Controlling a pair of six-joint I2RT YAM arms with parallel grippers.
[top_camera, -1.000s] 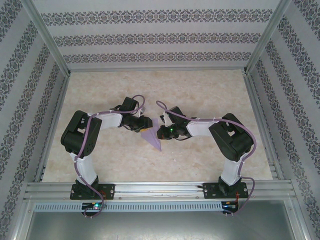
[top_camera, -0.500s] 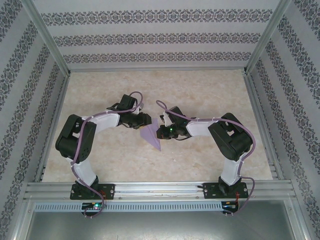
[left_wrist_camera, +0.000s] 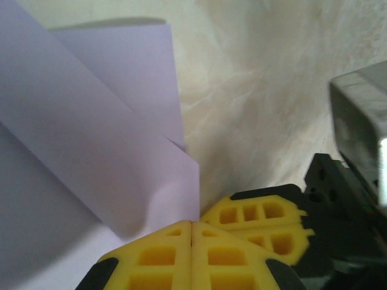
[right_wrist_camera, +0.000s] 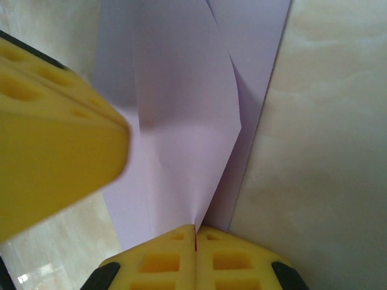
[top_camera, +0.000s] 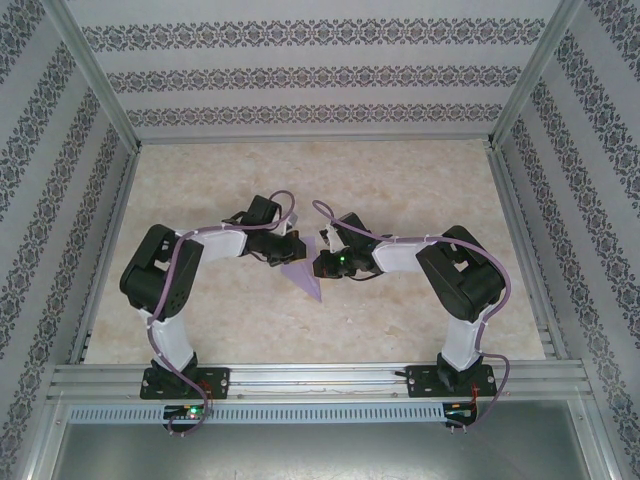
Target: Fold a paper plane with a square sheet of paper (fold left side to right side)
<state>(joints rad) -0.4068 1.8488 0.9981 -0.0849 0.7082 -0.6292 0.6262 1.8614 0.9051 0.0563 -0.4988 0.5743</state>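
Note:
The lavender sheet of paper (top_camera: 308,281), folded into a pointed paper plane shape, lies mid-table with its sharp tip toward the arms. My left gripper (top_camera: 292,252) is at its left side. In the left wrist view the gripper (left_wrist_camera: 191,225) has its yellow pads pressed together where the edge of the paper (left_wrist_camera: 91,127) meets them. My right gripper (top_camera: 322,263) is at the paper's right side. In the right wrist view the gripper (right_wrist_camera: 195,229) is shut on a raised flap of the paper (right_wrist_camera: 181,121), which narrows into the pad seam. The two grippers nearly touch.
The marble-patterned table (top_camera: 400,180) is ringed by an aluminium frame and patterned walls. The right gripper's yellow fingers (left_wrist_camera: 260,220) sit just right of the left pads. A left finger (right_wrist_camera: 54,139) looms over the paper's left part in the right wrist view.
The left gripper has moved in to the paper's left edge and closed from partly open to shut. The right gripper has stayed in place, shut on its flap.

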